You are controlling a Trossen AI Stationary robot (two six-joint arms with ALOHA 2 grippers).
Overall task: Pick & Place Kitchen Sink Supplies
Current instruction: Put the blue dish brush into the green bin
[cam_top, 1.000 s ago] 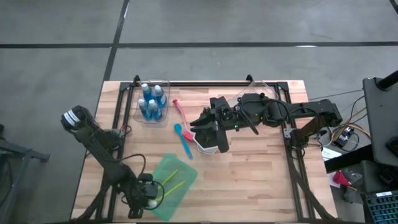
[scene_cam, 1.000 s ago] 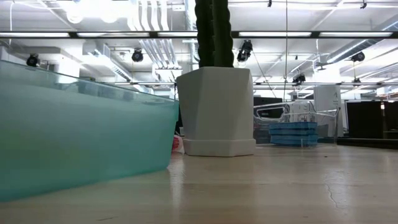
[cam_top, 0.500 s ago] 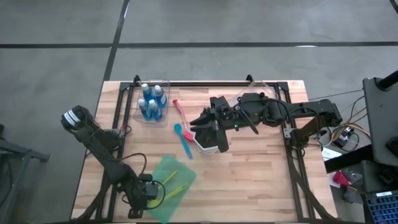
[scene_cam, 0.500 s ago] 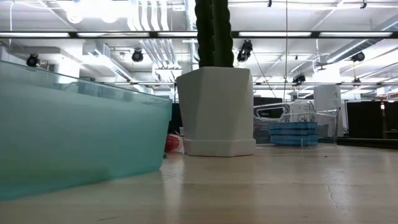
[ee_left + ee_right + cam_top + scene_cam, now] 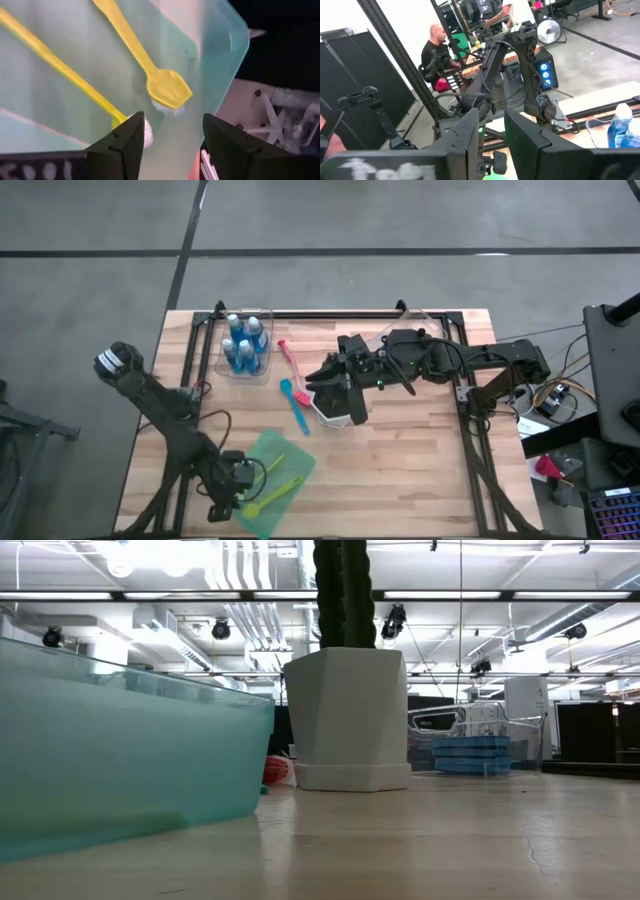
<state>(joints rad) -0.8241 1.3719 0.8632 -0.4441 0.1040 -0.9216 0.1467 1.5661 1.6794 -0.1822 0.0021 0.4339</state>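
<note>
Since a second ago the left gripper [image 5: 232, 488] has shifted slightly along the green bin [image 5: 283, 450], its jaws parted and empty; two yellow brushes [image 5: 145, 62] lie just ahead. Right gripper [image 5: 330, 376] hovers by the white pot [image 5: 342, 412], jaws narrowly apart, holding nothing visible.

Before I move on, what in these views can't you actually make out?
- Right hand, high view: its own arm covers the white pot; grip unclear.
- Sponges, low view: far off, count unclear.
- Green bin, low view: fills the left, hiding the table behind.
- Yellow brushes, left wrist view: handles cut off by the edge.
</note>
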